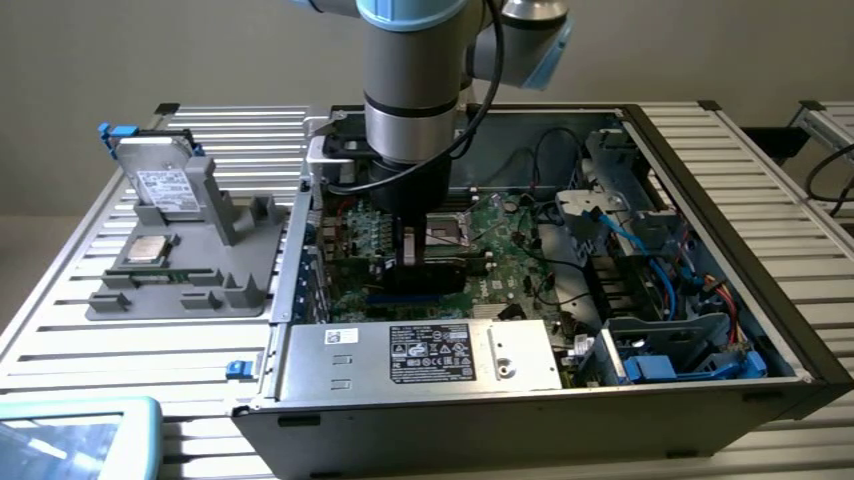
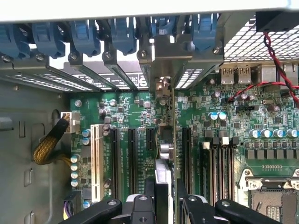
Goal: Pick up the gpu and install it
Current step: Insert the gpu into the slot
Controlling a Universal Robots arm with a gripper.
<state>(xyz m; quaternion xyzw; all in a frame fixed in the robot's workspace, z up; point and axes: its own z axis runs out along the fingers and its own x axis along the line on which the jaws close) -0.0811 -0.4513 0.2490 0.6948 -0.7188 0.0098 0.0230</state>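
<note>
**Item 1: gpu**. We record it standing on edge inside the open computer case, low over the green motherboard, with its black face turned to the exterior view. In the wrist view the gpu appears edge-on. Its silver end bracket reaches toward the rear slot openings, and its line runs between two long black expansion slots. We cannot tell whether its lower edge touches a slot.

**Item 2: jaws.** Clamped on the gpu's upper edge, with one black finger on either side of the card.

**Item 3: arm**. It reaches straight down into the case from above.

**Item 4: board fittings.** We list these in the wrist view:
- a white slot
- memory slots
- a processor socket
- a row of blue retaining clips along the rear wall
- a yellow-sleeved cable beside the board

**Item 5: power supply**. Silver and labelled, it lies along the near wall of the case. Blue cables lie toward the exterior view's right.

**Item 6: grey parts tray**. It sits on the slatted table, on the exterior view's left of the case. It carries a silver labelled hard drive, propped upright, and a processor chip, lying flat.

**Item 7: teal-framed device**. It sits at the table's near corner, and we cannot tell what kind of device it is.
</note>
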